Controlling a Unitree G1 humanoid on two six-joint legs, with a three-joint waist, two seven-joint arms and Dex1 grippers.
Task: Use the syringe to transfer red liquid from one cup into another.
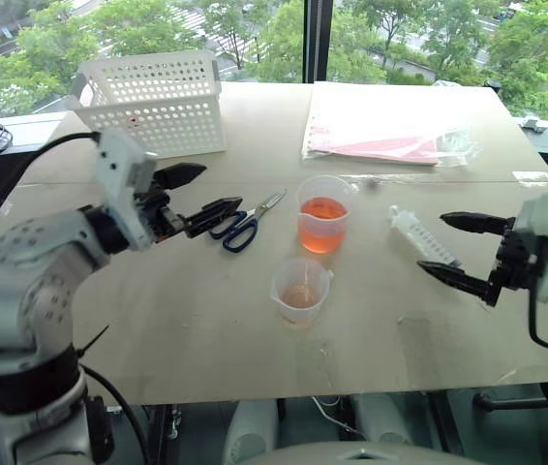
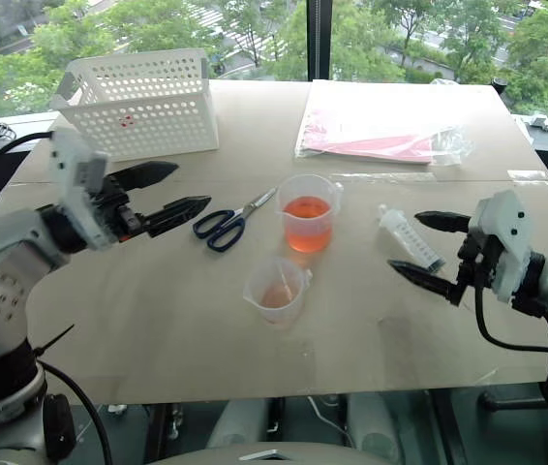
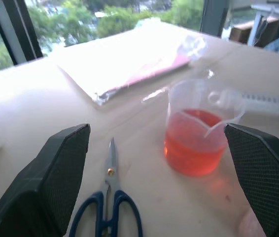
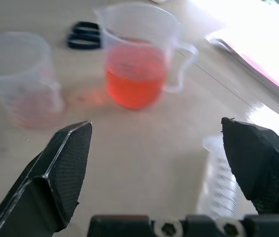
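On the worktop [image 1: 206,320] stand two cups [image 1: 323,215] [image 1: 301,290], one syringe [image 1: 424,238], one scissors [image 1: 245,225], between two wide-open, empty claws [image 1: 195,201] [image 1: 458,250].

Looks like a lab or test room in an upper-floor office building, not a home. Cardboard-covered table [image 1: 206,329] pushed against big windows [image 1: 255,29], treetops and a street below. Bench clutter: white perforated basket [image 1: 158,102], blue-handled scissors [image 1: 245,225], clear measuring cups [image 1: 323,213] with orange-red liquid, a syringe [image 1: 421,237], bagged pink sheets [image 1: 380,136]. Loose cables at the edges.
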